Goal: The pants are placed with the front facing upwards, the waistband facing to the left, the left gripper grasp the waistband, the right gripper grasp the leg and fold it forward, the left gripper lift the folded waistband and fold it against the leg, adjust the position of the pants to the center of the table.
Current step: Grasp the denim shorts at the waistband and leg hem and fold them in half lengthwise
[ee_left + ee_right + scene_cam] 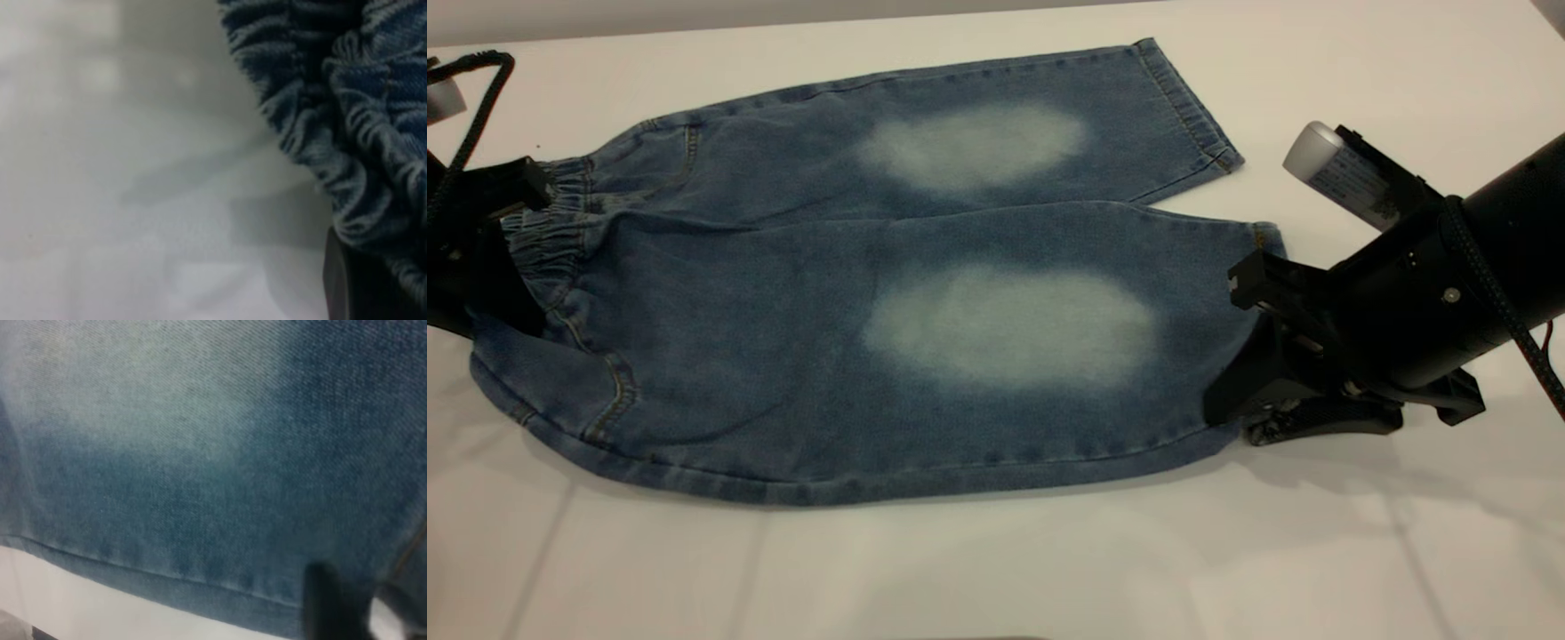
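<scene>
The pants lie flat and front up on the table, with a pale oval on each leg. The ruched waistband is at the left and the leg hems at the right. My left gripper sits at the waistband's outer edge, touching the gathered denim. In the left wrist view the waistband bunches right beside the left gripper. My right gripper rests low on the near leg's hem. The right wrist view shows that leg close up, with the right gripper over it near its side seam.
The far leg's hem lies free toward the table's back edge. Bare white tabletop runs in front of the pants and behind the right arm. A braided cable loops above the left gripper.
</scene>
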